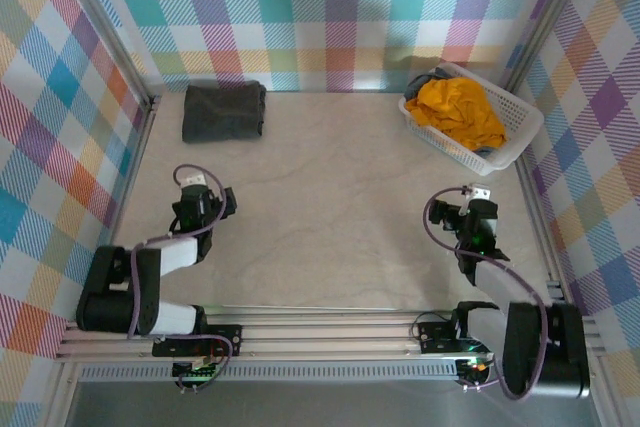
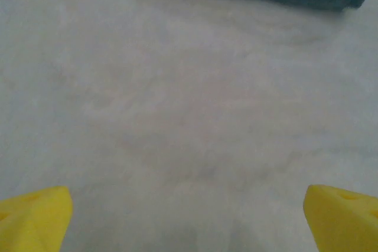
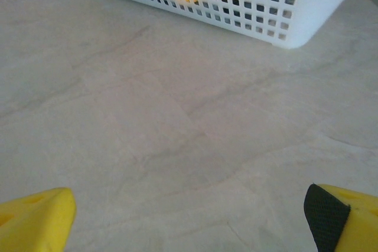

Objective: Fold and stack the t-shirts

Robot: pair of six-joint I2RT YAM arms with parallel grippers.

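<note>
Charcoal t-shirt (image 1: pixel 224 112) folded, upper left of worktop (image 1: pixel 330 187). Mustard t-shirt (image 1: pixel 458 112) heaped in basket (image 1: pixel 515 142), upper right. Left jaws, right jaws wide, empty. Likely next: right jaws pinch mustard cloth high, lift clear of rim, spread flat mid-worktop.

Left arm (image 1: pixel 165 257): black joints, white link covers. Right arm (image 1: pixel 530 337): mostly black, green light near wrist. Purple cable (image 1: pixel 186 173) loops over each wrist. Left hand (image 2: pixel 189 219): yellow wedge fingertips (image 2: pixel 35 219). Right hand (image 3: pixel 189 219): same yellow, black pad (image 3: pixel 325 219) on one fingertip.
</note>
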